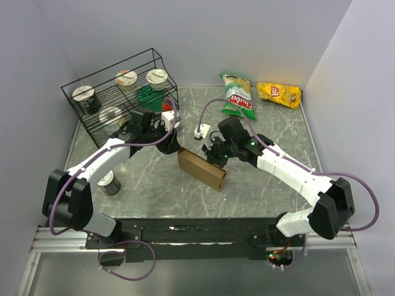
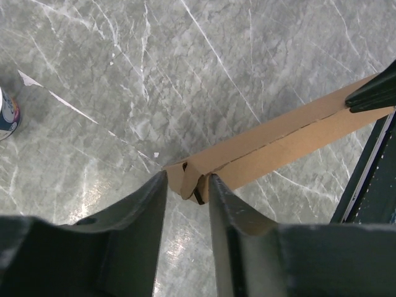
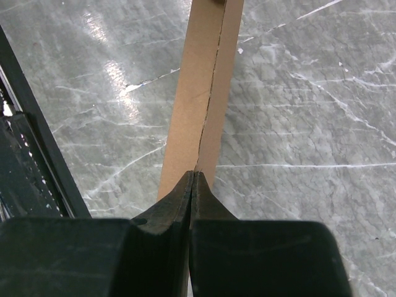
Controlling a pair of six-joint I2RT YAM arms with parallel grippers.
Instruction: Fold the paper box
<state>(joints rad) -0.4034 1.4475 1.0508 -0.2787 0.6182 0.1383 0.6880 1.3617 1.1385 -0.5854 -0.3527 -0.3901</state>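
The paper box (image 1: 200, 168) is a brown cardboard piece folded into a narrow box, standing on its long edge in the middle of the marble table. My left gripper (image 1: 175, 145) is at its far left end. In the left wrist view the left gripper (image 2: 187, 179) has its fingertips against both sides of the box's end tab (image 2: 192, 180), with the box (image 2: 278, 145) running away to the right. My right gripper (image 1: 213, 154) is above the box's right part. In the right wrist view the right gripper (image 3: 193, 174) is pinched shut on the top edge of the box (image 3: 198, 93).
A black wire rack (image 1: 117, 92) with several yogurt cups stands at the back left. A can (image 1: 110, 183) stands near the left arm and shows in the left wrist view (image 2: 7, 111). A green-white chip bag (image 1: 237, 95) and a yellow chip bag (image 1: 279, 94) lie at the back. A small white object (image 1: 202, 131) behind the box is part of my right gripper.
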